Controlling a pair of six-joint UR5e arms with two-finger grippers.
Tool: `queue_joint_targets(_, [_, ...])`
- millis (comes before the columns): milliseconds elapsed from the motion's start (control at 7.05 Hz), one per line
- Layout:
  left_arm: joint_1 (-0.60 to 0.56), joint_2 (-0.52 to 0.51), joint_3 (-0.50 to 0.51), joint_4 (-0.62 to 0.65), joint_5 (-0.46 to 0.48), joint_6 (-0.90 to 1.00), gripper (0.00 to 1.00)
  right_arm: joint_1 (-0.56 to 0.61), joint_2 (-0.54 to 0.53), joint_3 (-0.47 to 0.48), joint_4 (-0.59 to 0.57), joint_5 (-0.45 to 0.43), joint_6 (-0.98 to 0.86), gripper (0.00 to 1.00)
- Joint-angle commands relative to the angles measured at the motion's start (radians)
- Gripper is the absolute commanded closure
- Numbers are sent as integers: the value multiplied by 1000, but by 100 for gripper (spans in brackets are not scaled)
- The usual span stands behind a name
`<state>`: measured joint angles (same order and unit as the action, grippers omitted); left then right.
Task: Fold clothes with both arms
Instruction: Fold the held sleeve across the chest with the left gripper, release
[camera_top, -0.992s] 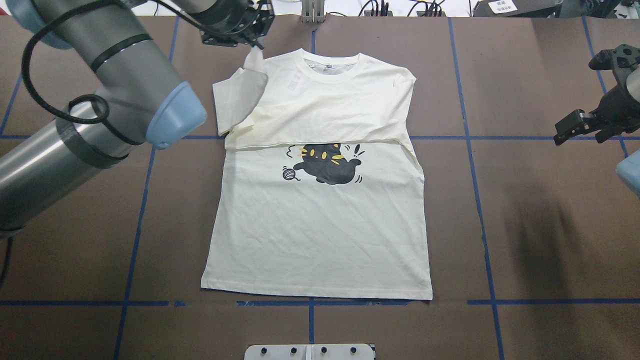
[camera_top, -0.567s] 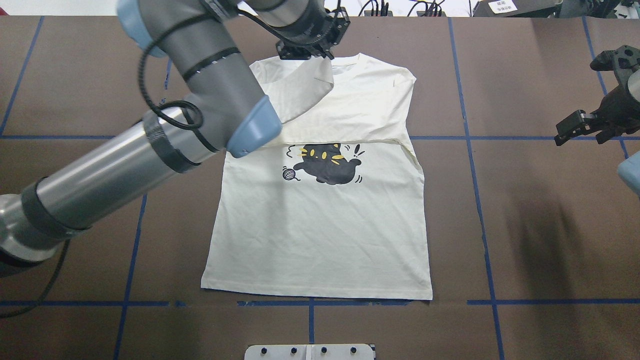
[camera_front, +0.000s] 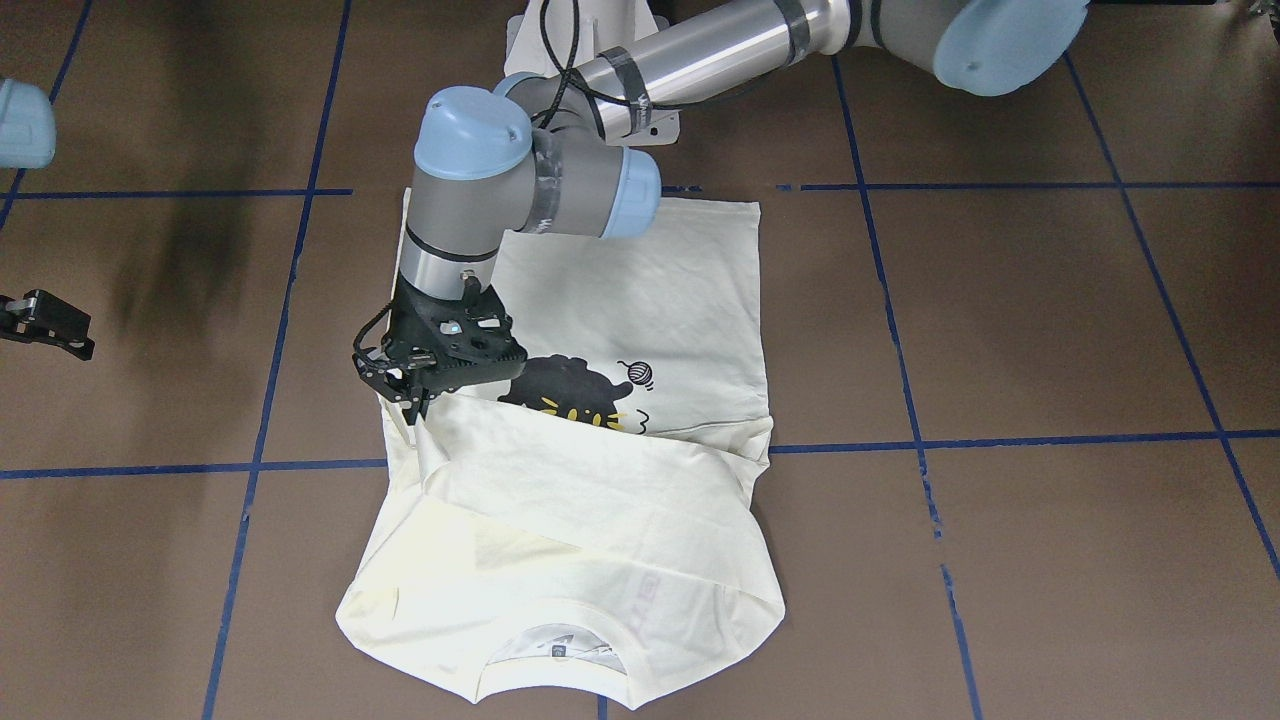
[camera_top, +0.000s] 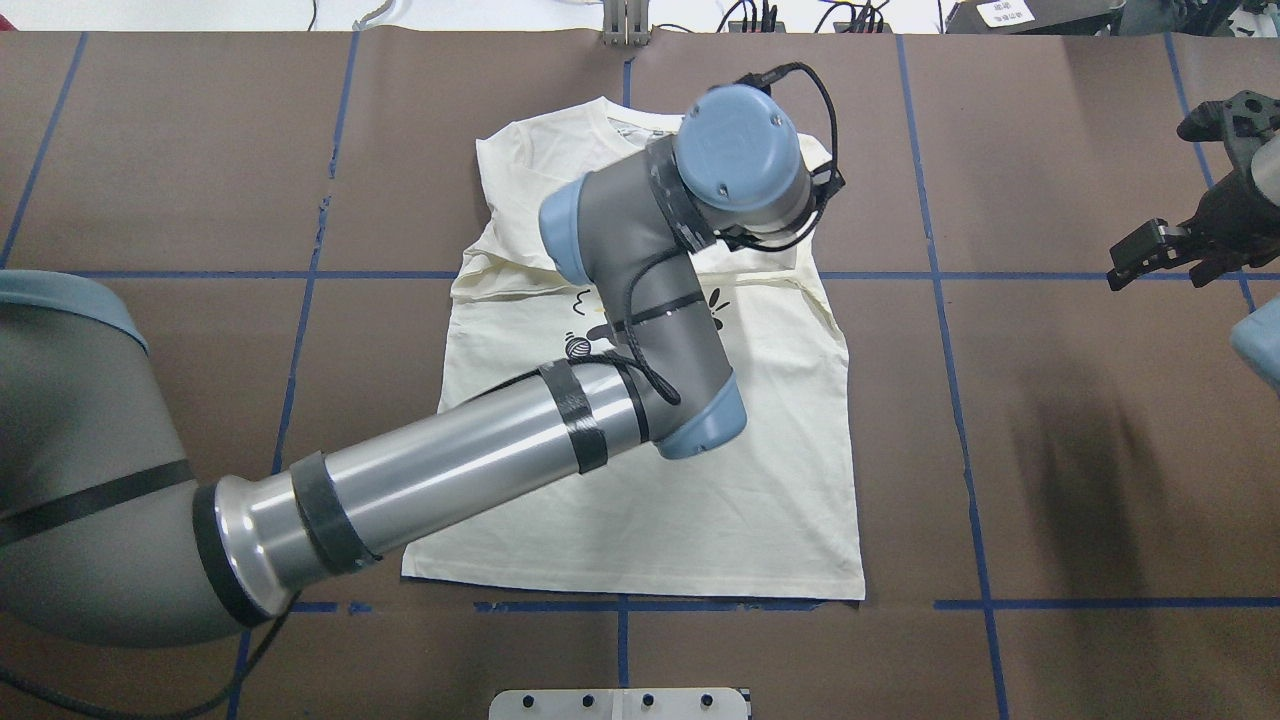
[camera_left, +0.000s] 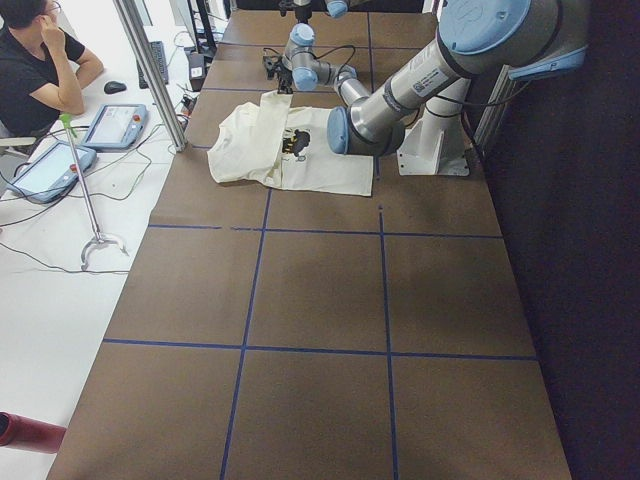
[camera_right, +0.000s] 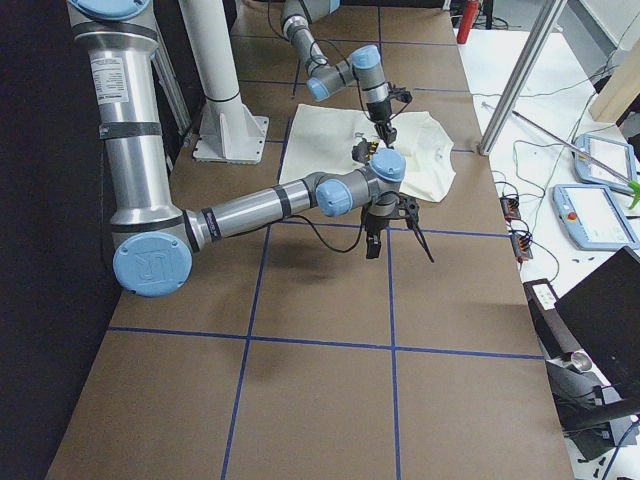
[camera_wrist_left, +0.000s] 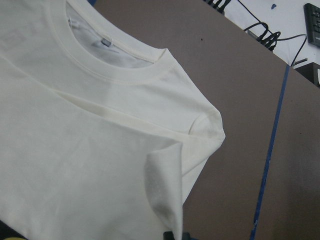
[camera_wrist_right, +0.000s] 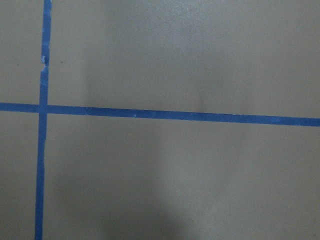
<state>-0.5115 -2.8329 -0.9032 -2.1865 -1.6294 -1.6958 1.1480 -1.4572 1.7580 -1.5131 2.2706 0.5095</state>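
Brown paper covers the counter (camera_top: 1050, 150), marked into big squares by blue tape lines (camera_top: 960, 400). From the left side the left arm (camera_top: 480, 470) reaches out low over the cloth, its wrist bent down above the far right shoulder of the shirt (camera_top: 650, 520). The left fingers (camera_front: 412, 400) are clenched on a pinch of the cream fabric. It is a fold drawn across the chest, plain side up, running from the fingers to the shirt's opposite edge. Just beside those fingers, on the hem side, the black cat print (camera_front: 565, 385) peeks out, its upper part covered by the folded-over cloth. The little yarn ball (camera_front: 640, 373) shows a bit farther along. On the other side of the fingers, away from the robot, the ribbed collar (camera_wrist_left: 107, 67) lies flat on the counter. Seen from the left wrist, it sits just ahead of the fingers with one rounded shoulder seam, and the cloth bunches right at their tips. The lower half of the shirt lies spread and fairly smooth, hem toward the robot. Well off to the right, apart from the shirt, the right fingers (camera_top: 1170, 255) hang above the brown paper — spread apart, nothing between them. The right wrist camera sees only paper and a tape crossing.
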Motion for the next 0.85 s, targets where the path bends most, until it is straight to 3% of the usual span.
queue_joint_targets(0, [35, 3, 37, -53, 56, 92, 0, -1, 15, -6, 1, 1, 3, 0])
queue_joint_targets(284, [18, 65, -63, -61, 48, 119, 0, -5, 24, -5, 2, 19, 29, 0])
queue_joint_targets(425, [-1, 82, -71, -37, -20, 122, 0, -7, 31, 6, 4, 35, 67, 0])
queue_joint_targets(567, [-57, 136, -153, 53, -171, 128, 0, -40, 38, 30, 36, 35, 174, 0])
queue_joint_targets(709, [-76, 239, -301, 148, -229, 224, 0, -109, 29, 40, 138, 12, 317, 0])
